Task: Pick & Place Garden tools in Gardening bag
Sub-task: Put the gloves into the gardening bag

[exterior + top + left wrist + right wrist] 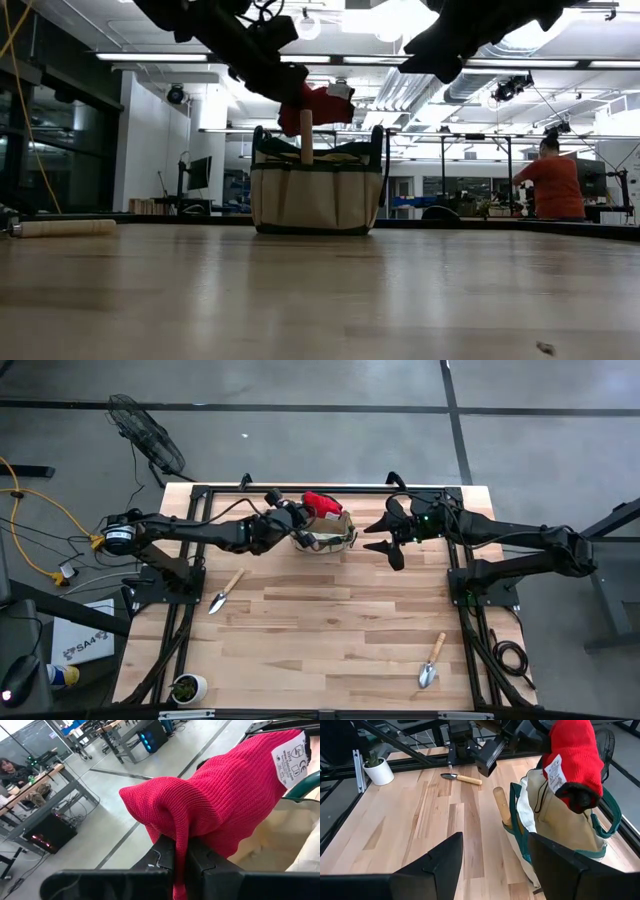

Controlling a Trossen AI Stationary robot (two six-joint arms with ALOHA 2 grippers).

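The beige gardening bag (330,538) with green trim stands at the far middle of the table; a wooden tool handle (306,135) sticks up out of it. My left gripper (303,513) is shut on a red knit glove (322,503), holding it above the bag's far rim (600,795). My right gripper (386,541) hangs open to the right of the bag with nothing between its fingers. Two wooden-handled trowels lie flat on the table, one (225,592) at the left and one (432,660) near the front right. My left gripper pinches a fold of the red glove's knit cloth (176,827) between its two fingers (162,851). The fingers come from the table's left, slanting slightly down. The glove is lifted clear and bunches out beyond the fingertips, its white label end (554,770) hanging above the bag's opening.
A small white pot with a plant (187,687) stands at the near left corner. The black frame rails (190,560) run along the table's sides. Bare wood lies between the bag and the near edge. A person in an orange top (555,180) is in the room beyond.
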